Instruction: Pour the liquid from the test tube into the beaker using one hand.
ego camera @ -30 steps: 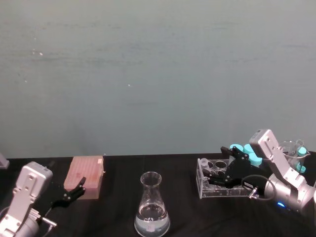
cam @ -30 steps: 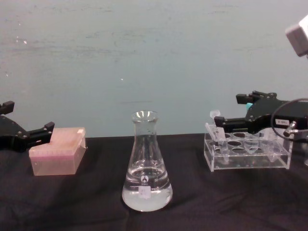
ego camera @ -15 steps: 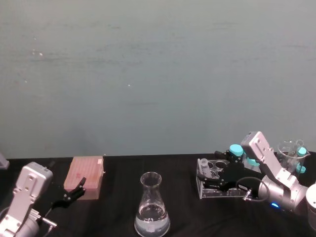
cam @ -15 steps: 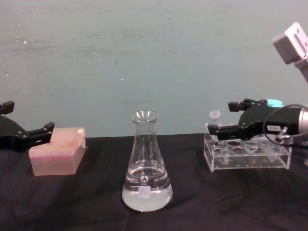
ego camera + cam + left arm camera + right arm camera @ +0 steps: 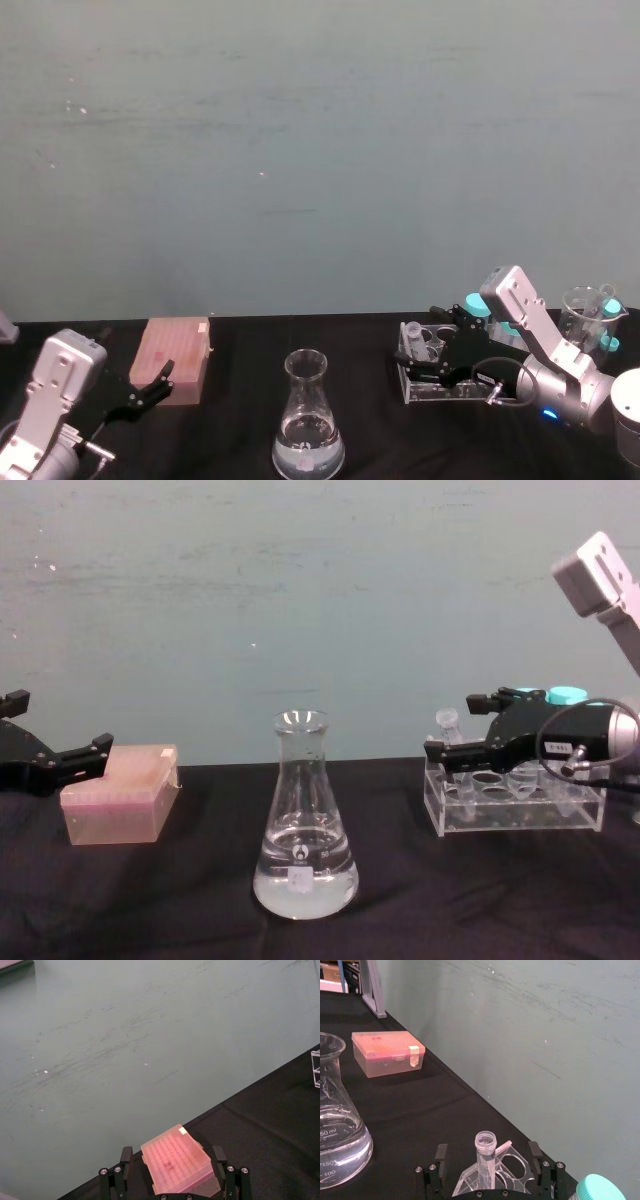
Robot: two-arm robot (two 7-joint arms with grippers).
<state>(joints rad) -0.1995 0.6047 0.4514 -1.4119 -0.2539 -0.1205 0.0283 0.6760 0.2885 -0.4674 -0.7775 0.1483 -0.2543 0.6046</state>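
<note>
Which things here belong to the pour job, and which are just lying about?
Job: small clear plastic test tube, standing in the clear acrylic rack; tall clear glass conical flask; black two-finger right gripper, jaws open either side of the tube.
Lying about: pink lidded plastic box; teal-capped clear tubes; black left gripper, parked open near the pink box.

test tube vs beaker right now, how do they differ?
Size: the test tube is small and slim; the beaker is a tall conical flask with a wide base.
Place: the test tube stands in the clear rack on the robot's right, inside the open right hand; the beaker stands free on the black table, centre.
Contents: the beaker holds clear liquid; the test tube's fill I cannot tell.
Both are clear and uncapped.
</note>
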